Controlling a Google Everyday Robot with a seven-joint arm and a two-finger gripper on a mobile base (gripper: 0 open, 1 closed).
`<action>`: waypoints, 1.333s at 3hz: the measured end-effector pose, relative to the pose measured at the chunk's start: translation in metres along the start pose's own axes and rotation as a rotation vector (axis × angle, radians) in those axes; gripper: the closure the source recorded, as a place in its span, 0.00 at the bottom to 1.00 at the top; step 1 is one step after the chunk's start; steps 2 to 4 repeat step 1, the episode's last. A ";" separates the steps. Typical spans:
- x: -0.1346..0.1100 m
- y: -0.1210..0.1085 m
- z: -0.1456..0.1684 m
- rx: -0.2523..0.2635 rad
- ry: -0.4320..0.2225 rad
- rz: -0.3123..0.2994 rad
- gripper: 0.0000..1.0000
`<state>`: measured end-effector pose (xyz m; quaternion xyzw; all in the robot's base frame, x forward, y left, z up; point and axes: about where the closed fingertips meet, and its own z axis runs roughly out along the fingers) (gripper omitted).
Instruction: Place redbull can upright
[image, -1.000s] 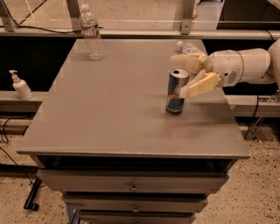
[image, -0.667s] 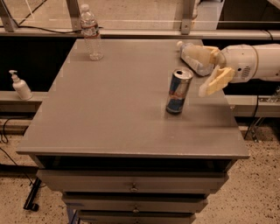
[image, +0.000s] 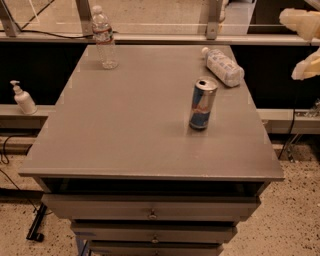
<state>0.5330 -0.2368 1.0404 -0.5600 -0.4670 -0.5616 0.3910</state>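
The redbull can (image: 202, 104) stands upright on the grey table top (image: 125, 125), right of the middle, its shiny top with the pull-tab facing up. My gripper (image: 304, 44) is at the right edge of the view, up and well to the right of the can, beyond the table's right side. Its cream fingers (image: 300, 21) are spread apart with nothing between them. Nothing touches the can.
A clear plastic water bottle (image: 104, 38) stands upright at the table's far left. A white-labelled plastic bottle (image: 223, 66) lies on its side at the far right, behind the can. A white pump dispenser (image: 23, 98) sits on a ledge to the left. Drawers (image: 150, 212) are below.
My gripper has drawn back up and to the right, away from the table. The can stays standing upright where it was.
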 end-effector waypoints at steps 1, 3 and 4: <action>0.010 0.007 -0.011 -0.033 0.023 -0.007 0.00; 0.010 0.007 -0.011 -0.033 0.023 -0.007 0.00; 0.010 0.007 -0.011 -0.033 0.023 -0.007 0.00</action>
